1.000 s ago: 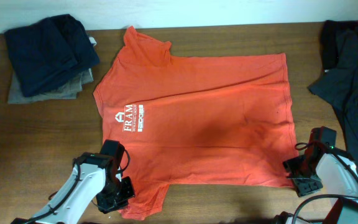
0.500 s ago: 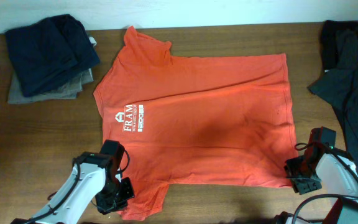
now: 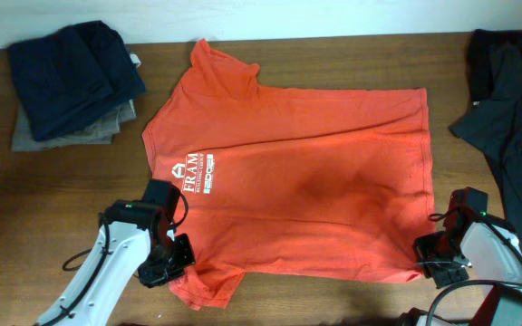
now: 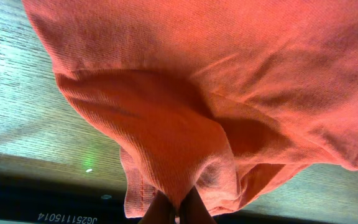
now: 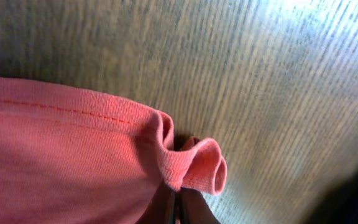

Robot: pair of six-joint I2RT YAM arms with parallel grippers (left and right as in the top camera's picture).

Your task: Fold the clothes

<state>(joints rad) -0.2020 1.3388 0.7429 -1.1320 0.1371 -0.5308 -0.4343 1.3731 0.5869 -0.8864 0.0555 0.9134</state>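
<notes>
Shirt position: the red-orange short-sleeved cotton T-shirt [image 3: 306, 181] is lying spread out, white lettering [image 3: 193, 172] facing up, across the middle of the brown wooden table [image 3: 333, 56]. Its collar is pointing toward the robot's left and its hem toward the right.
Left gripper: the left gripper [image 4: 178, 210] is pinching cloth at the near shoulder, just beside the near sleeve. Its fingers are pressing together on a bunched fold that is lifting off the wood.
Right gripper: the right gripper [image 5: 176, 208] is clamping the near hem corner, and a small curl of stitched hem is bulging just past its fingertips.
Handling: the shirt is looking light, soft and limp, so it is likely going to sag and trail between the two holds rather than keep any shape. The knit is probably giving good friction and is not fragile, though it may stretch if pulled hard.
Where to hold: the stitched hem and the shoulder seam are offering the firmest cloth, and both pinches are sitting at or close to them.
Edges: the near sleeve is lying close to the table's front edge, and the far sleeve is reaching near the back edge.
Open room: bare wood is showing between the collar and the stack of folded dark garments [image 3: 71, 77] at far left. Only a narrow strip is separating the hem from the loose black garment [image 3: 510, 118] at right. Carrying the near edge away over the shirt itself is looking like the freest path.
</notes>
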